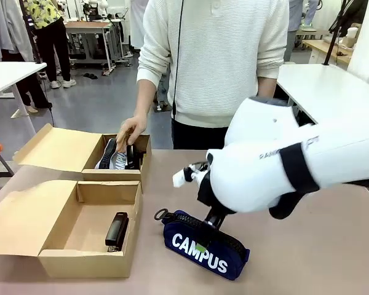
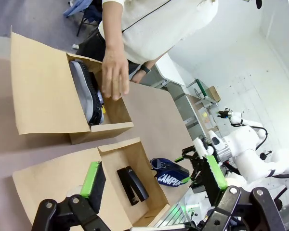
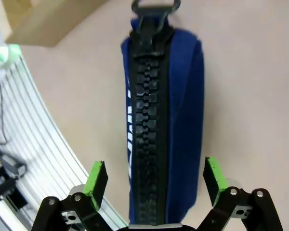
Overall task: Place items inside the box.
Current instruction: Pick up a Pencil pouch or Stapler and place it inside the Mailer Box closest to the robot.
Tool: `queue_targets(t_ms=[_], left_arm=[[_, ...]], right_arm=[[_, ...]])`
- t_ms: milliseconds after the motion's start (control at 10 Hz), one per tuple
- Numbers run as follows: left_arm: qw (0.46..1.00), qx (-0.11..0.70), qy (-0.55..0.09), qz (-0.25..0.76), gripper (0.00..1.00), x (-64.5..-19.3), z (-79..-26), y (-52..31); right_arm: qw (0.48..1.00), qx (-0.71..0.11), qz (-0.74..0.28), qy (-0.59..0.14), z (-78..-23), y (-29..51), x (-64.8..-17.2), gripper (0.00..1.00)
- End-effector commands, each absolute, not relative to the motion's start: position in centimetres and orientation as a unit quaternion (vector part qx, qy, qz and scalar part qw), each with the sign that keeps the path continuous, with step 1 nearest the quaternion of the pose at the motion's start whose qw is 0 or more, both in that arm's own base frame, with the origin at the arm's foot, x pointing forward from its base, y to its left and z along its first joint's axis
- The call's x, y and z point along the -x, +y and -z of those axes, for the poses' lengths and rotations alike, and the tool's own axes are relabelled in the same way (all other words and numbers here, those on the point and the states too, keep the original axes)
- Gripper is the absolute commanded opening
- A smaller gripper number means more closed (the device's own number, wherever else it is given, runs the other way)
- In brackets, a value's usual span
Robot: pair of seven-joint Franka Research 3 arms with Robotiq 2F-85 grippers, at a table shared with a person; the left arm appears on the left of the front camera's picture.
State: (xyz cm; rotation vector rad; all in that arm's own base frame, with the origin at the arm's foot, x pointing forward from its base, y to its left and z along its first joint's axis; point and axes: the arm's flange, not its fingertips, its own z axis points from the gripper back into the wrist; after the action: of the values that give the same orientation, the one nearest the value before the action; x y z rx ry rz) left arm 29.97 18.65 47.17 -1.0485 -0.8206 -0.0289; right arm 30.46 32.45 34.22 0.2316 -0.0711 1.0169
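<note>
Right end effector (image 3: 155,178) is open, astride the navy pencil case (image 1: 204,247) lying on the tabletop (image 1: 332,246) beside the open box (image 1: 86,265). Step in hand: pre-grasp. Next: close on the case, lift, carry it into the box beside the stapler (image 1: 117,230).

White "CAMPUS" in big capitals on side of navy case (image 1: 203,247). Same word on it in left wrist view (image 2: 169,175), slanted, partly cut off. Small grey print on right arm (image 1: 277,161), unreadable.
</note>
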Motion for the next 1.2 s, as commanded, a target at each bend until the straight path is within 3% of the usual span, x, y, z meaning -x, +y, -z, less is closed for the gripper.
queue_targets(t_ms=[0, 600, 700, 800, 900, 1000, 1100], left_arm=[[0.778, 0.490, -0.392, 0.019, 1.00, -29.9, -47.2, 18.5], [0.778, 0.490, -0.392, 0.019, 1.00, -29.9, -47.2, 18.5], [0.778, 0.490, -0.392, 0.019, 1.00, -29.9, -47.2, 18.5], [0.778, 0.490, -0.392, 0.019, 1.00, -29.9, -47.2, 18.5], [0.778, 0.490, -0.392, 0.019, 1.00, -29.9, -47.2, 18.5], [0.778, 0.490, -0.392, 0.019, 1.00, -29.9, -47.2, 18.5], [0.778, 0.490, -0.392, 0.019, 1.00, -29.9, -47.2, 18.5]], right_arm=[[0.868, -0.088, -0.488, -0.012, -31.4, 34.3, -31.1, 1.00], [0.867, -0.075, -0.492, 0.017, -29.6, 34.4, -30.9, 1.00], [0.868, -0.073, -0.490, 0.013, -29.8, 34.3, -30.9, 0.41], [0.868, -0.082, -0.490, 0.006, -30.1, 34.2, -30.9, 0.40], [0.869, -0.080, -0.488, 0.000, -30.4, 34.0, -30.9, 0.00], [0.872, -0.078, -0.483, -0.004, -30.5, 33.9, -30.9, 0.38], [0.873, -0.080, -0.482, -0.004, -30.6, 33.8, -31.0, 0.00]])
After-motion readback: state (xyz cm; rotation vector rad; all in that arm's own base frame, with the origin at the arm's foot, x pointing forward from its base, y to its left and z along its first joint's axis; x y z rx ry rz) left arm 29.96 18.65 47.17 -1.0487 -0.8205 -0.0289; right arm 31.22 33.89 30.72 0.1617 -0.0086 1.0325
